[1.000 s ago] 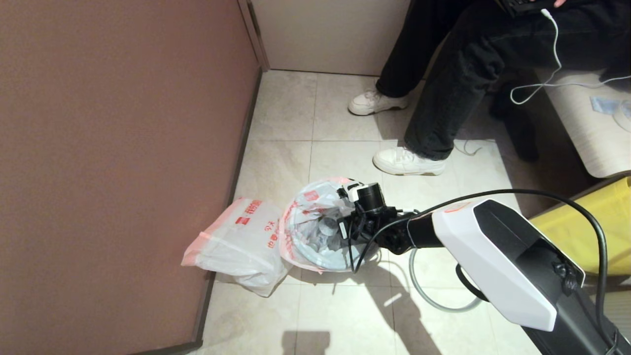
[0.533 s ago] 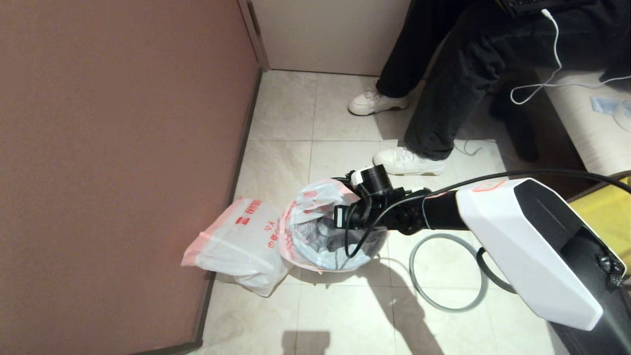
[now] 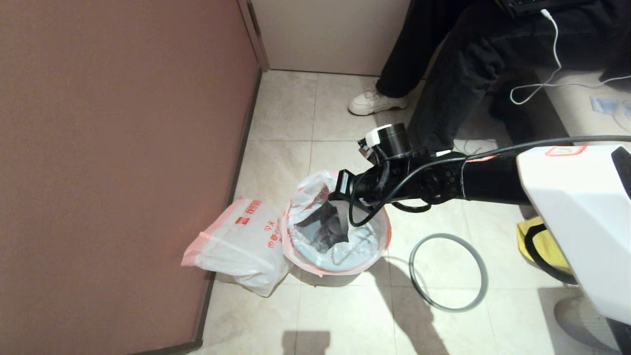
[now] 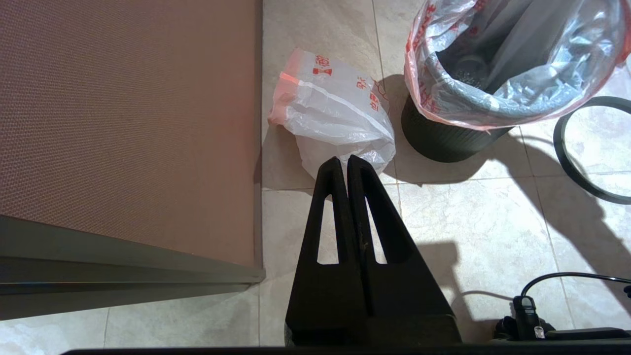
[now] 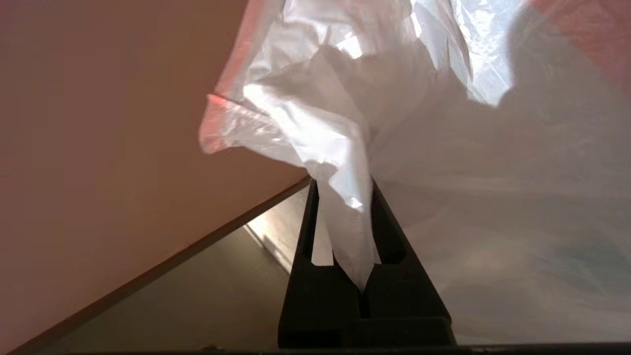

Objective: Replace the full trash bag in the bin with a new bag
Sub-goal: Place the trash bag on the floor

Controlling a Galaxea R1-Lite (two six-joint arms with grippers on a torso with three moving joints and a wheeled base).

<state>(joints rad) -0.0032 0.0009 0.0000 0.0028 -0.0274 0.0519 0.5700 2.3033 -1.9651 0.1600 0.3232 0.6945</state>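
Observation:
The bin is a small black bucket on the tiled floor. The full trash bag lines it, its pink-red rim folded over the bin's edge and dark, lumpy contents showing inside. My right gripper is shut on a bunched piece of that bag's rim and holds it above the bin's far side. The new bag lies smooth on the floor against the brown wall, left of the bin. My left gripper is shut and empty, hovering over the floor just short of the new bag.
The grey hoop lies flat on the floor right of the bin. A brown wall stands close on the left. A seated person's legs and white shoes are beyond the bin. A yellow bag sits under my right arm.
My right arm has risen and moved away from me with the bag's rim in its grip, pulling that side of the bag up. The hoop on the floor now shows in full.

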